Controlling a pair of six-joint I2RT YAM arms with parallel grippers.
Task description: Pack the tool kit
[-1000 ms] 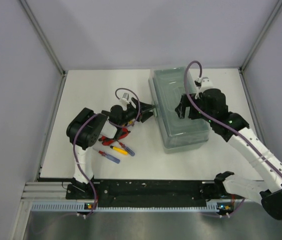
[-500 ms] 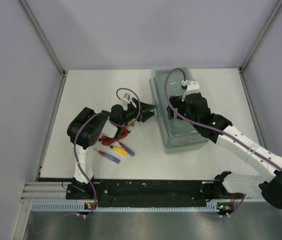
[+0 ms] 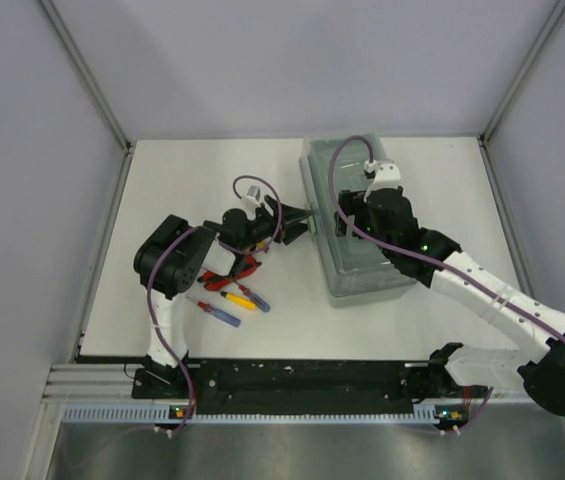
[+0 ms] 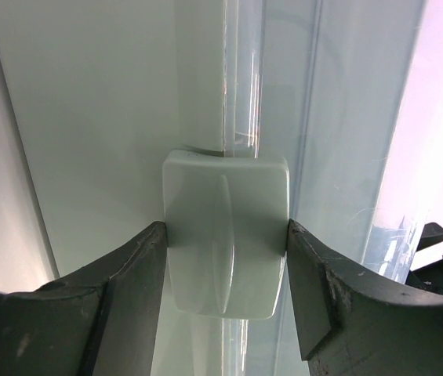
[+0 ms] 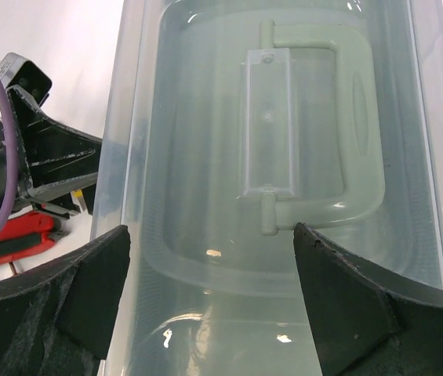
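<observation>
The left hand (image 3: 303,220) reaches sideways to the toolbox (image 3: 352,278), its fingers (image 4: 139,270) pinching the side latch (image 4: 225,251). The right hand (image 5: 212,233) hangs spread above the closed translucent lid (image 5: 205,196), near its handle (image 5: 354,133). Red-handled pliers (image 3: 240,267) and screwdrivers (image 3: 230,302) lie on the surface (image 3: 192,180) left of the box. What is inside the box cannot be made out.

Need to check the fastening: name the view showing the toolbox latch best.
Left wrist: the latch sits mid-frame, pinched by the left claw. Top external hides it behind that claw; right wrist shows the lid and handle.
</observation>
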